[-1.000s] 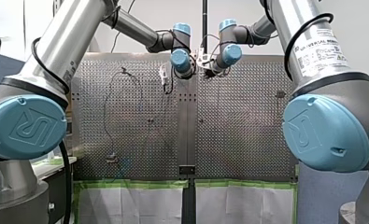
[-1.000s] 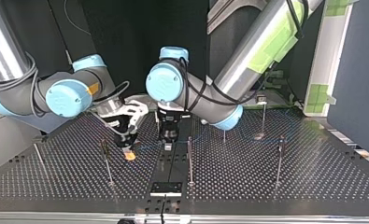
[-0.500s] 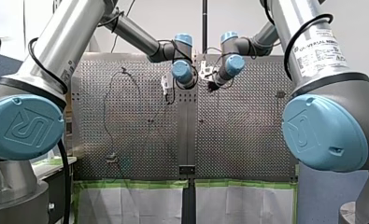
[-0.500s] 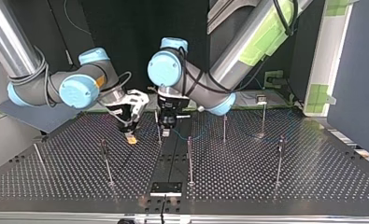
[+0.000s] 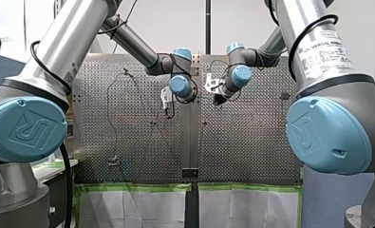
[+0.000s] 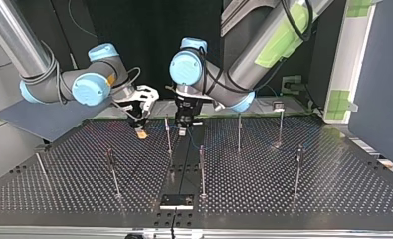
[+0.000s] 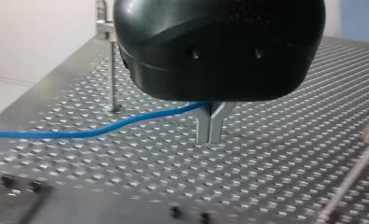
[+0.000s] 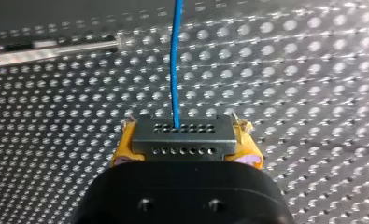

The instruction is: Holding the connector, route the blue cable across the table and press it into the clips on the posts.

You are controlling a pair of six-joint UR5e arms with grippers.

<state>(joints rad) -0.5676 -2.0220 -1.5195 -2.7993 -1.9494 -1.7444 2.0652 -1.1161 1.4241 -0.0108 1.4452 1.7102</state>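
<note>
The thin blue cable (image 7: 102, 127) runs sideways out of my left gripper (image 7: 210, 133), whose metal fingers are shut on it just above the perforated table. In the top view this gripper (image 6: 183, 130) hangs beside a post (image 6: 168, 135) near the middle. My right gripper (image 8: 184, 153) is shut on the grey connector (image 8: 182, 133), with yellow pads (image 8: 122, 151) on both sides. The cable (image 8: 174, 60) leaves the connector straight ahead. In the top view the right gripper (image 6: 142, 132) sits left of my left one, low over the table. The front view shows both, left (image 5: 166, 100) and right (image 5: 218, 99).
Several thin posts stand on the table (image 6: 333, 199), among them ones at the middle (image 6: 202, 169), right (image 6: 298, 169) and left (image 6: 112, 172). A small black plate (image 6: 176, 201) lies at the near edge in the top view. Another post (image 7: 111, 70) stands behind the cable.
Both grippers have drawn back from the top view's camera toward the far side of the table, carrying connector and cable. In the front view they came lower and nearer.
</note>
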